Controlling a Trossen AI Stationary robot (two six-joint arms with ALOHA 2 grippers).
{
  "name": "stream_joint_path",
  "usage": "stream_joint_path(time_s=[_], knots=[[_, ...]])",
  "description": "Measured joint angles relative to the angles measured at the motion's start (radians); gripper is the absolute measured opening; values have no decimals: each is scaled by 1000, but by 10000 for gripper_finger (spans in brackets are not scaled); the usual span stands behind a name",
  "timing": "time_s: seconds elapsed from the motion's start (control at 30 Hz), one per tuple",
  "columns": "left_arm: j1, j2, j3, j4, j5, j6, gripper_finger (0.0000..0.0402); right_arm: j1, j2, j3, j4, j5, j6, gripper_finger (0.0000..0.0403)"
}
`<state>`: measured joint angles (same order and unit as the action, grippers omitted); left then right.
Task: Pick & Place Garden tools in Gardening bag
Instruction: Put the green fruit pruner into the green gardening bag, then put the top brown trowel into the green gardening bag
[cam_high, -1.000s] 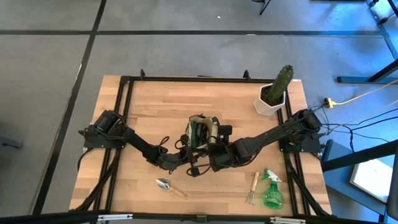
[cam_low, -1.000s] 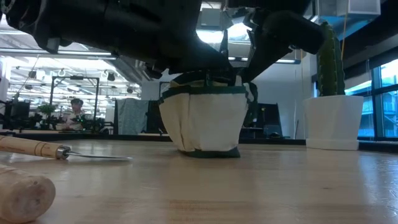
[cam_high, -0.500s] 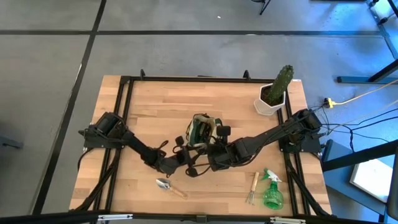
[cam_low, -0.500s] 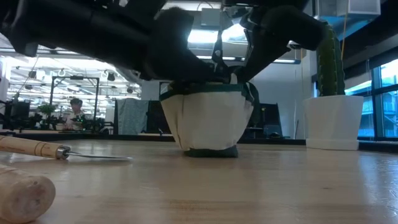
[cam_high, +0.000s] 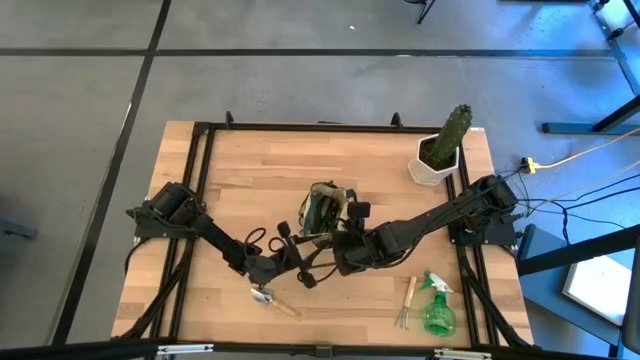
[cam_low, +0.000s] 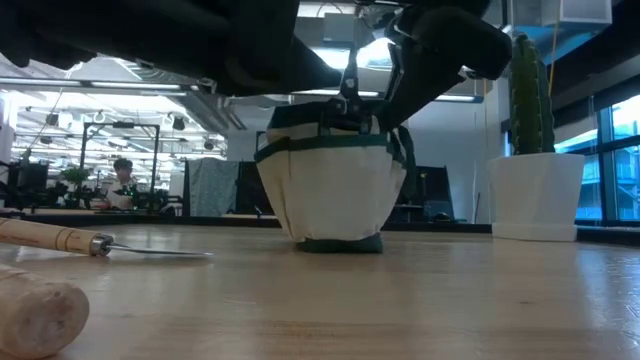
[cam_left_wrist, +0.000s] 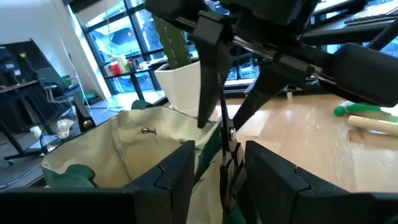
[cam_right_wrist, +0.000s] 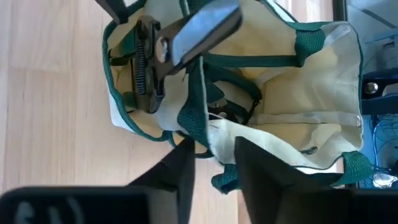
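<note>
The step in hand is judged to be the letting-go of the pruners (cam_right_wrist: 148, 62), which are seen standing upright in the mouth of the bag (cam_high: 325, 212), handles down in a side pocket and blade pointing up above the rim. The bag stands upright, about midway along the table (cam_high: 230, 170).

The left gripper (cam_left_wrist: 219, 152) is held just beside the bag, on the side facing the trowel (cam_high: 272, 298). Its jaws are part open and nothing is clamped in them. The right gripper (cam_right_wrist: 212, 148) is held over the bag's rim on the side facing the fork (cam_high: 405, 300). Its jaws are parted and the green rim runs between them. Whether the rim is touched cannot be told.

Next, it is judged, both grippers must be lifted clear of the bag. The trowel, nearest the left gripper, could then be approached from above and taken by its wooden handle.

Counted: one bag; one pair of pruners, in it; three tools well apart from the bag, namely one trowel, one fork and one spray bottle (cam_high: 436, 310); one potted cactus (cam_high: 440, 152) beyond the bag.
</note>
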<state>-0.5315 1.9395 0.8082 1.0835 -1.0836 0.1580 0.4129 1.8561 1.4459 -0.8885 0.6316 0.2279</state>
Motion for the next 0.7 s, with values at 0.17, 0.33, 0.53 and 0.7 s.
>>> stream_joint_path(time_s=[0.17, 0.33, 0.53, 0.7], knots=[[-5, -1, 0, 34, 0, 14, 137, 10, 0, 0, -1, 56, 4, 171], [-17, -1, 0, 78, 0, 48, 137, 18, 0, 0, -2, 78, 18, 211], [-36, -1, 0, 132, -29, 118, 137, 29, 0, 13, -33, 73, -13, 230], [-53, -21, 1, 155, -48, 154, 137, 34, -9, 58, -42, 19, -26, 231]])
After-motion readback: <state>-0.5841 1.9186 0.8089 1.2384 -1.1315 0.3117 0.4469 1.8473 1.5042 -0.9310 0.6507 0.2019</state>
